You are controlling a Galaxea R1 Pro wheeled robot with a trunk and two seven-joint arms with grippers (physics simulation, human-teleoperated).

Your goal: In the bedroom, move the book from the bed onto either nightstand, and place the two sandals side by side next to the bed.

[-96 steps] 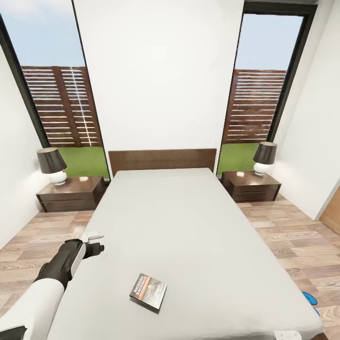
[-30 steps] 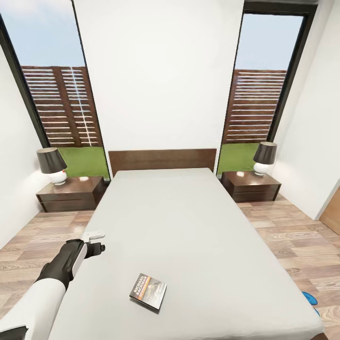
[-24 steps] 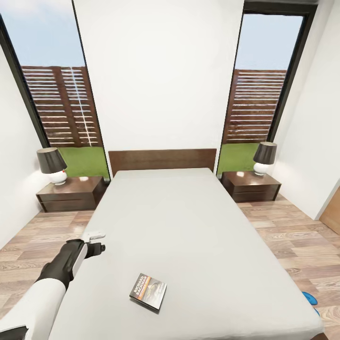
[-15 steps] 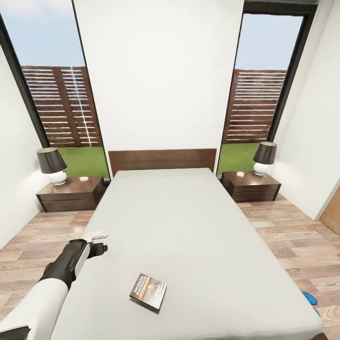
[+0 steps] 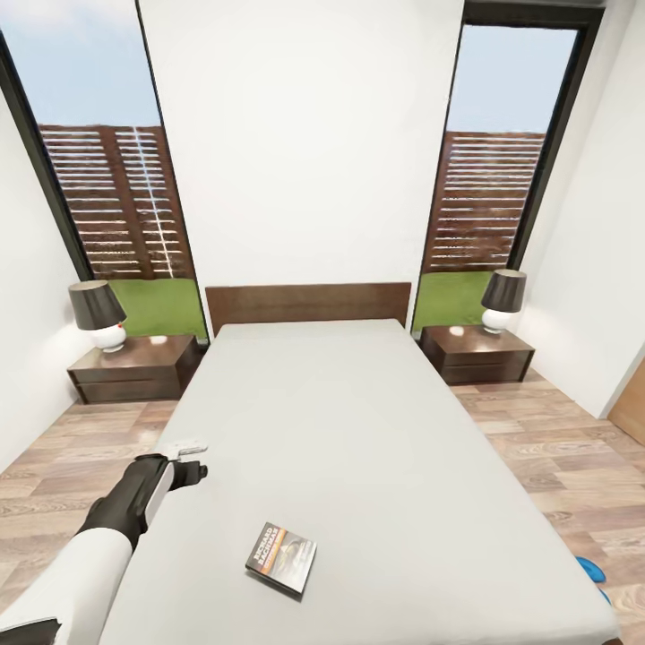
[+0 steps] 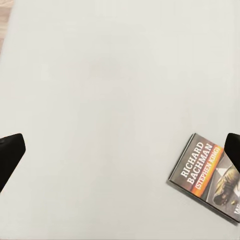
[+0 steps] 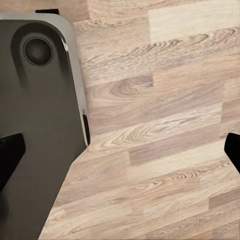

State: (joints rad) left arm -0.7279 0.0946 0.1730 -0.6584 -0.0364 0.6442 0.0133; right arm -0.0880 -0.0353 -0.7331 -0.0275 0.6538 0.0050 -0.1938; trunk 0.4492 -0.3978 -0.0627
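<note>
The head view looks down the length of the bed (image 5: pixel 358 430), whose bare off-white mattress runs from the near edge to a dark wooden headboard (image 5: pixel 307 305) against the white wall. The book (image 5: pixel 281 556) lies flat on the mattress near the foot of the bed, toward the robot's left half, its cover facing up; the left wrist view shows it too (image 6: pixel 210 175), with "RICHARD BACHMAN" in white on dark grey above an orange band, lying alone on the pale surface. The left gripper (image 5: pixel 186 460) hangs over the left edge of the mattress, apart from the book and farther up the bed than it; in the left wrist view its two dark fingertips (image 6: pixel 10 152) sit at opposite edges with bare mattress between them, so its jaws stand wide apart and hold nothing. The right wrist view looks down on wood-plank floor (image 7: pixel 165 125) and part of the robot's dark base (image 7: pixel 40 125); the right gripper's fingertips (image 7: pixel 9 150) likewise stand far apart with nothing between them. A nightstand with a lamp stands at each side of the headboard, one on the left (image 5: pixel 134 367) and one on the right (image 5: pixel 475 352). A blue sandal (image 5: pixel 590 570) lies on the floor just beside the bed's right edge, near its foot.
</note>
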